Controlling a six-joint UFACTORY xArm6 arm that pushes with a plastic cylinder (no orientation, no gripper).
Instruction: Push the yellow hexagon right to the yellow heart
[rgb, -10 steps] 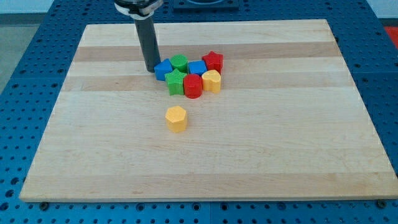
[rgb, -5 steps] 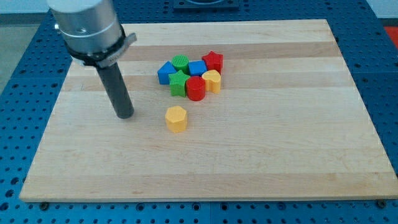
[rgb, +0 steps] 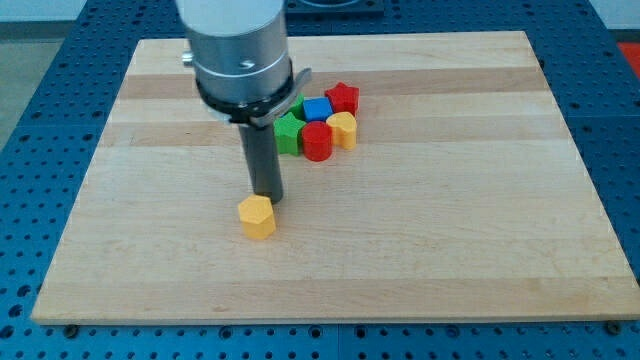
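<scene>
Wooden desk (rgb: 480, 260) on blue pegboard: my tip (rgb: 268, 194) touches the yellow hexagon (rgb: 257, 216) from its upper right, seemingly the wrong side, since the yellow heart (rgb: 342, 129) lies up-right in the cluster. No claw exists.

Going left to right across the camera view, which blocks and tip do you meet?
yellow hexagon → my tip → green star → red cylinder → yellow heart; blue and red-star blocks overlap these.

One raised camera looks down obliquely across the whole wooden board (rgb: 450, 250).
</scene>
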